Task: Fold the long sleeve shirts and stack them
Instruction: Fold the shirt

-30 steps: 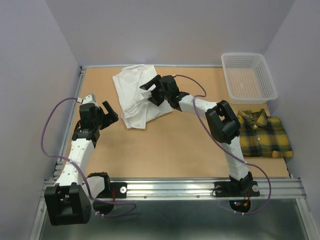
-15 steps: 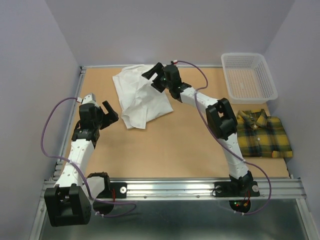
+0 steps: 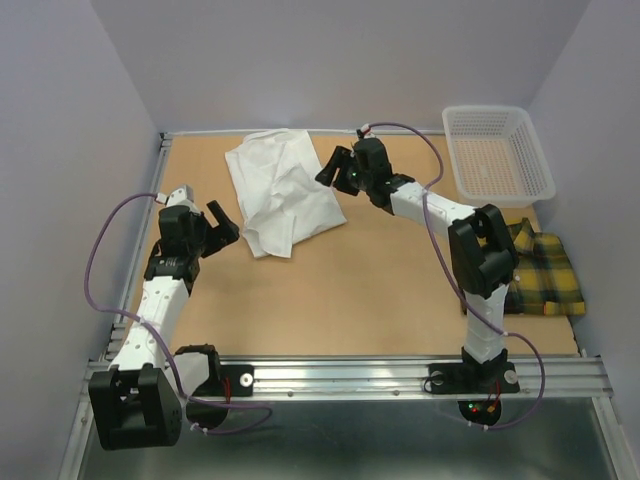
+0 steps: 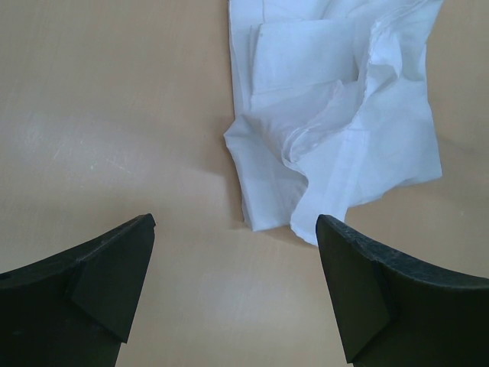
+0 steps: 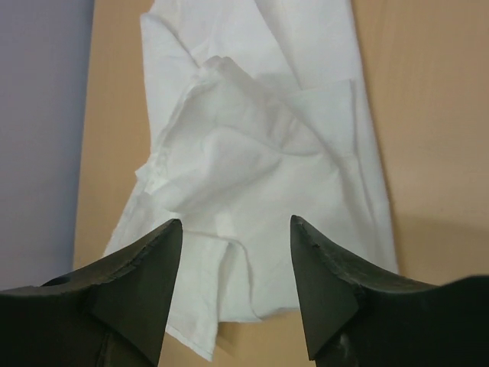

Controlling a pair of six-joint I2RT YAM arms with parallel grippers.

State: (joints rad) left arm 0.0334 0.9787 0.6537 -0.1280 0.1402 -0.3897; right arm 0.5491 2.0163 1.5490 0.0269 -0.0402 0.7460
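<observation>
Top external: lilac walls (image 3: 60, 100) surround a tan board tabletop (image 3: 350, 290). Crumpled white cloth shirt (image 3: 285, 190) lies far-centre, yellow-and-dark plaid shirt (image 3: 552, 275) at the right edge; left gripper (image 3: 222, 223) and right gripper (image 3: 329, 167) gape, empty.

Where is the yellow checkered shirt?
In the top view, the plaid shirt lies far right, just in front of the white mesh basket, partly hidden by the right arm.
</observation>
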